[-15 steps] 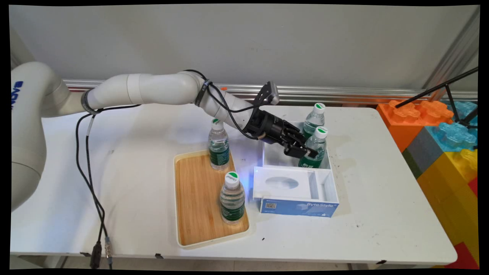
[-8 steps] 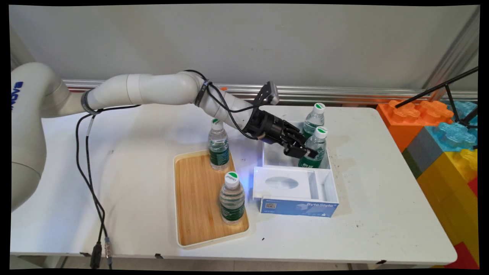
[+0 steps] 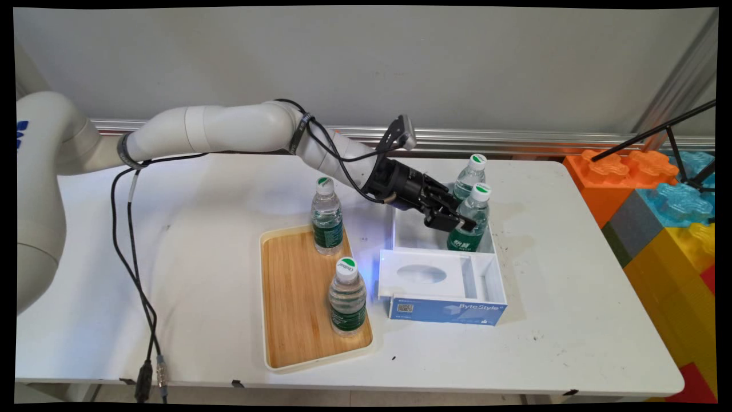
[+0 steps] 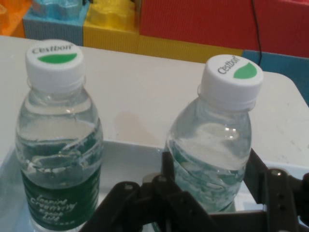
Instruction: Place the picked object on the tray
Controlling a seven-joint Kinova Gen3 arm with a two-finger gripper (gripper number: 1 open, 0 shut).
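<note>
Nearest me on the wooden tray [image 3: 297, 320] stands a water bottle [image 3: 347, 296], upright, with a second tray bottle [image 3: 327, 216] at the tray's far end. To their right sits the white box [image 3: 443, 277] with the blue front.

My end effector [image 3: 452, 220] is closed on the gripped bottle [image 3: 472, 220] at its middle, above the green label; in the hand view its fingers [image 4: 255, 169] press the bottle's sides. This bottle is in the box's far compartment, near its right wall. Its long axis runs nearly vertical, cap up, leaning a little to the right.

Just beyond it stands the far bottle [image 3: 470, 174], upright.

I judge the risks as these: the smooth wet-looking plastic could slip in my hold, and the tilted base could catch the box wall or knock the far bottle over.
</note>
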